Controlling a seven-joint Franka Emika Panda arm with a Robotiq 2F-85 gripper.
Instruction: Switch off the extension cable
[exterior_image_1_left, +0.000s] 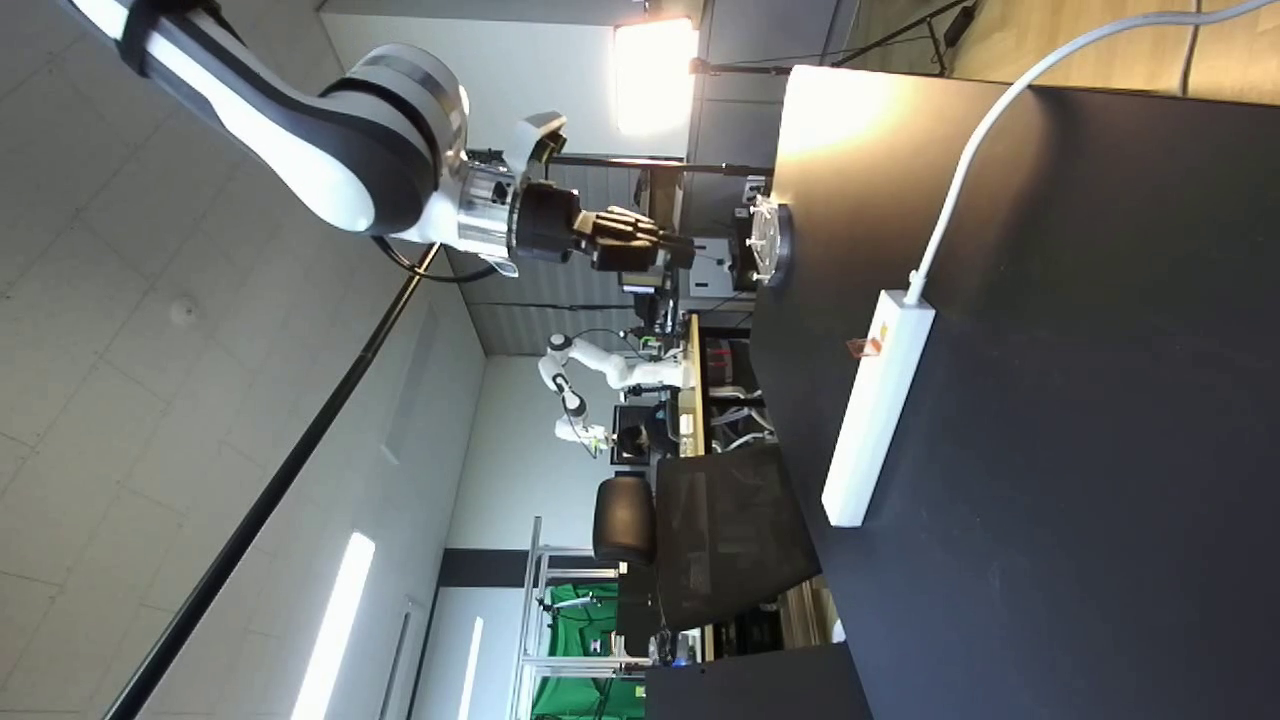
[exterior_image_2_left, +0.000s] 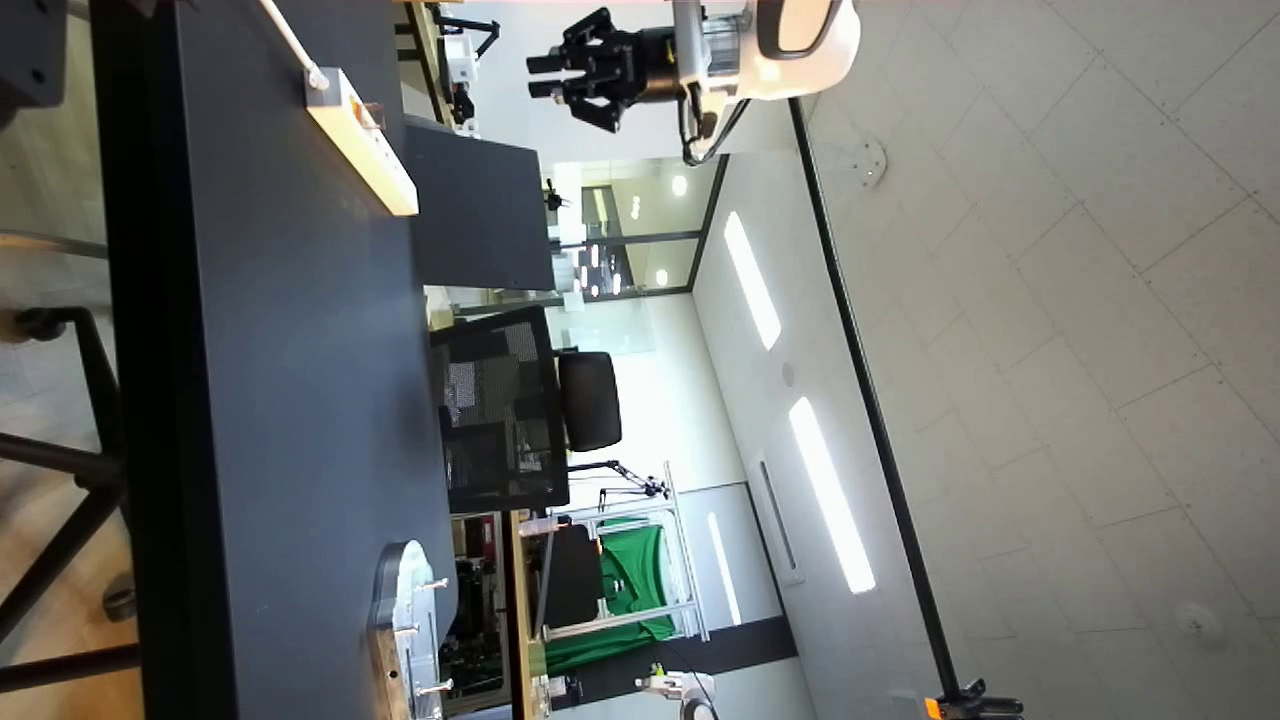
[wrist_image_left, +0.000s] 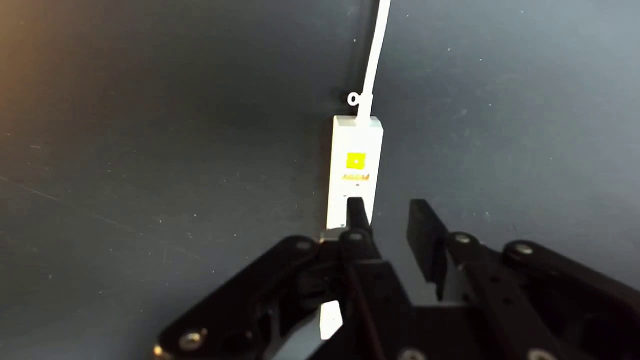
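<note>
The extension cable is a long white power strip that lies on the dark table; it shows in both exterior views (exterior_image_1_left: 880, 410) (exterior_image_2_left: 362, 150) and in the wrist view (wrist_image_left: 354, 140). Its cord leaves one end. Near that end is the small red-orange switch (exterior_image_1_left: 866, 346) (exterior_image_2_left: 368, 115), with a see-through reddish piece standing out from it. In the wrist view a bright yellow square with a reddish strip below it shows there. My gripper (exterior_image_1_left: 690, 250) (exterior_image_2_left: 545, 77) (wrist_image_left: 387, 202) is open and empty, raised above the table. In the wrist view its left finger covers part of the strip.
The white cord (exterior_image_1_left: 965, 170) runs from the strip over the table's edge. A clear disc-like stand with several pegs (exterior_image_1_left: 768, 240) (exterior_image_2_left: 412, 610) is on the table (exterior_image_2_left: 310, 400). A black chair (exterior_image_2_left: 500, 410) is beyond the table edge. Both exterior pictures lie on their side.
</note>
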